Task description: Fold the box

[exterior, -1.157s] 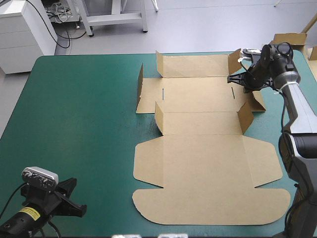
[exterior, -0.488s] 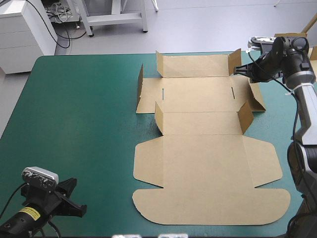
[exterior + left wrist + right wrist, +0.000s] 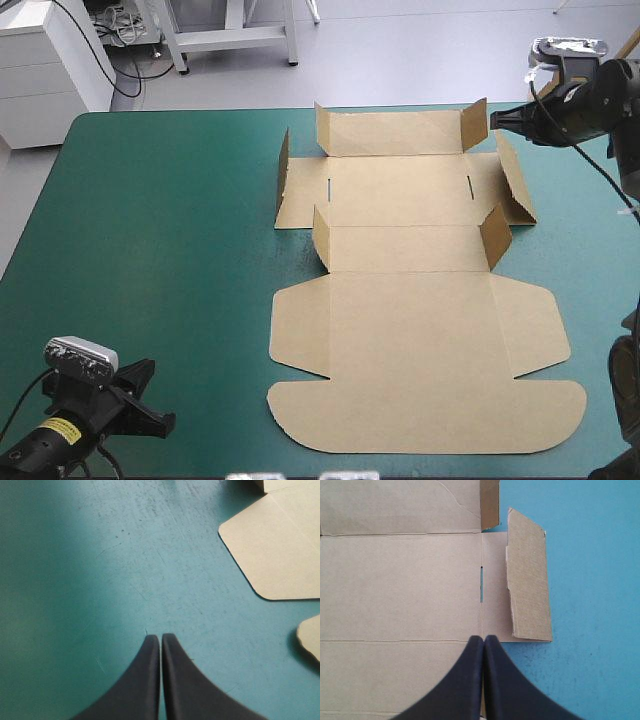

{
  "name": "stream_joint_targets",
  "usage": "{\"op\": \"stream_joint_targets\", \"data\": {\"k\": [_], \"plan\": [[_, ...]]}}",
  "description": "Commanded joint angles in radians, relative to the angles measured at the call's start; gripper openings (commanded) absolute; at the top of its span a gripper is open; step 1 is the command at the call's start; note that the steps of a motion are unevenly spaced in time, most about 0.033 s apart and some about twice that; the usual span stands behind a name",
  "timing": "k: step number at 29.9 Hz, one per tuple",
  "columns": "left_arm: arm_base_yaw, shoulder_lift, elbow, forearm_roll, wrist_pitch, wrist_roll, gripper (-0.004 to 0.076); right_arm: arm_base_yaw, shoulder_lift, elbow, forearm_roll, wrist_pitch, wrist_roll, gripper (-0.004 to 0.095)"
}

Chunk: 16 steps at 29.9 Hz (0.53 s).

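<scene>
Brown box whole only from high view | wrist views: right pincer, left pincer closed, empty

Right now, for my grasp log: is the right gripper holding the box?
No, the right gripper is shut and empty, its tips meeting over the brown box.

The left arm sits low at the near left. The left gripper is closed, its black fingers meeting in a point. The right arm is held high at the far right. The right gripper is closed too and points left.
</scene>
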Motion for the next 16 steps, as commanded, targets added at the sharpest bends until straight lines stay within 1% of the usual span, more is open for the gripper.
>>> {"op": "stream_joint_targets", "data": {"k": [1,7,12,16], "plan": [[0.001,0.012,-0.025,-0.023,-0.066,-0.005,-0.0008,-0.008,-0.100,0.036,-0.004,-0.040,-0.014,-0.0016],[0.001,0.012,-0.025,-0.023,-0.066,-0.005,-0.0008,-0.008,-0.177,0.253,-0.066,-0.042,-0.048,-0.0016],[0.001,0.012,-0.025,-0.023,-0.066,-0.005,-0.0008,-0.008,-0.179,0.314,-0.045,-0.042,-0.051,-0.0016],[0.001,0.012,-0.025,-0.023,-0.066,-0.005,-0.0008,-0.008,-0.179,0.321,-0.066,-0.042,-0.051,-0.0016]]}}
